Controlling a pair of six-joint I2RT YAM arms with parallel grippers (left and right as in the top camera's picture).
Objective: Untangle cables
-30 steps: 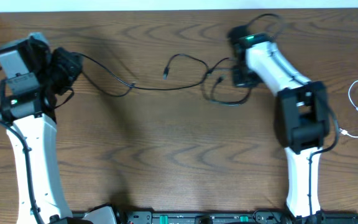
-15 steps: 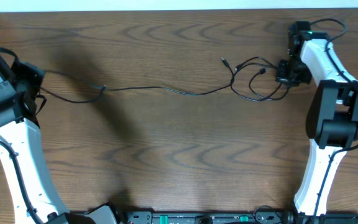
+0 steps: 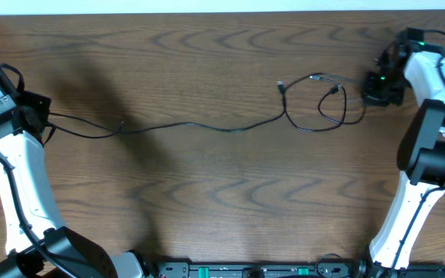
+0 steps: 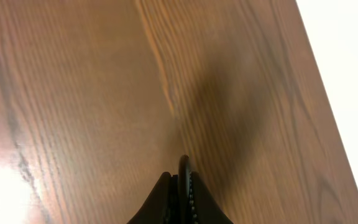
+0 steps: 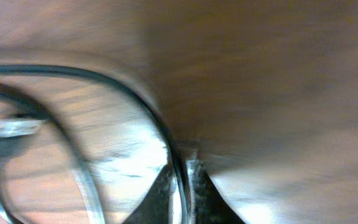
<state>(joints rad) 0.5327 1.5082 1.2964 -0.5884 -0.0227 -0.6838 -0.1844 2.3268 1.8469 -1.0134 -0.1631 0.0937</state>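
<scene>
Black cable (image 3: 207,126) lies stretched along the far half of the surface (image 3: 207,208), from the far left to the far right; whether it is 1 cord or 2 crossed cords cannot be told. Towards the right it curls into a loop (image 3: 324,122), with 3 small plugs (image 3: 282,85) by it, 1 just left of the loop, 1 at its far edge and 1 inside it. The left arm (image 3: 18,177) holds the cable's left end, its jaws pressed together on it. The right arm (image 3: 427,154) reaches the far right corner. The cable runs between its jaws, which stand close together, but blur hides whether they pinch it.
</scene>
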